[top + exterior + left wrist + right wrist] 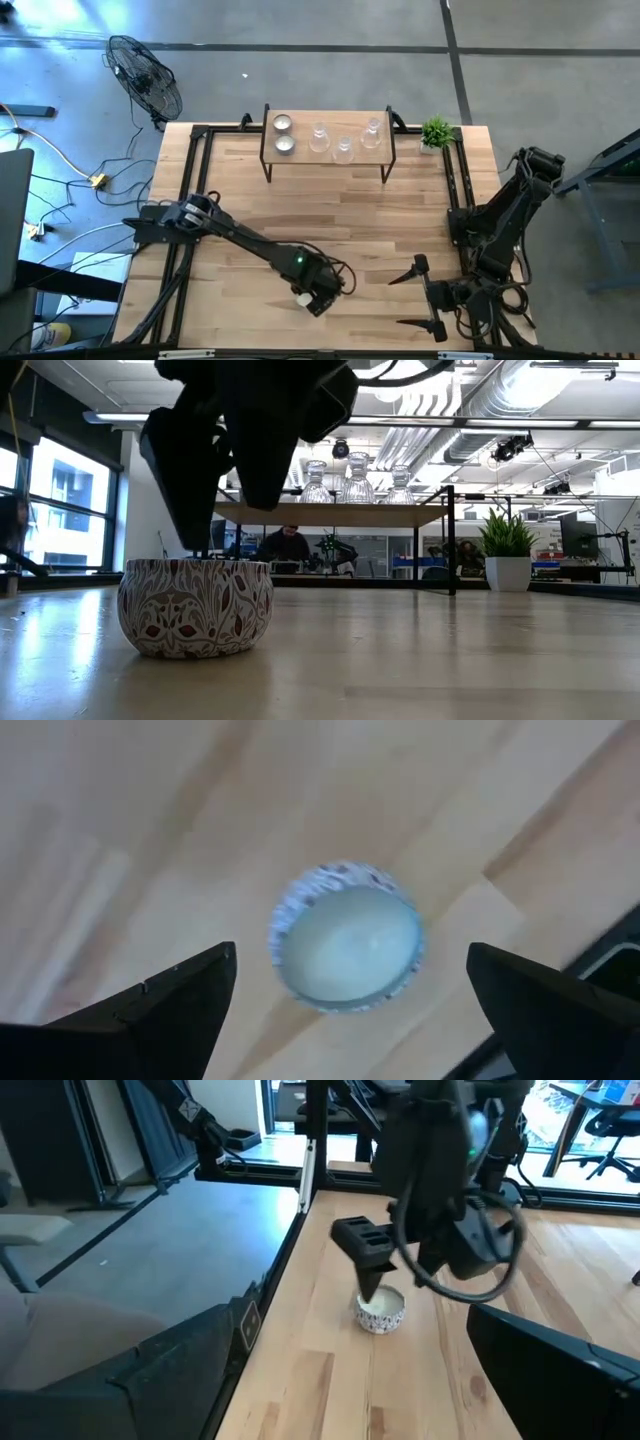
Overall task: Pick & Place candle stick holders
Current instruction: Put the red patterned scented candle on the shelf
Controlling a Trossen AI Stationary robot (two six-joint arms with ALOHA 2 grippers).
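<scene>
Your left gripper hangs over the near edge of the wooden bench, its fingers spread wide and straddling a patterned tealight cup that stands on the wood beneath them; in the left wrist view the cup's pale centre sits between the two dark tips with wood showing on both sides, so nothing is gripped. In the low view the gripper's dark bulk hangs above the cup's rim. Your right gripper waits near the bench's near right corner, fingers fully apart and empty, facing across toward the left arm. On the small raised shelf at the far side of the bench, two more tealight cups sit one behind the other at the shelf's left end, and three clear glass stemmed holders stand grouped toward its middle and right. A small green plant in a white pot stands just beside the shelf's right end. A floor fan stands beyond the far left corner.
</scene>
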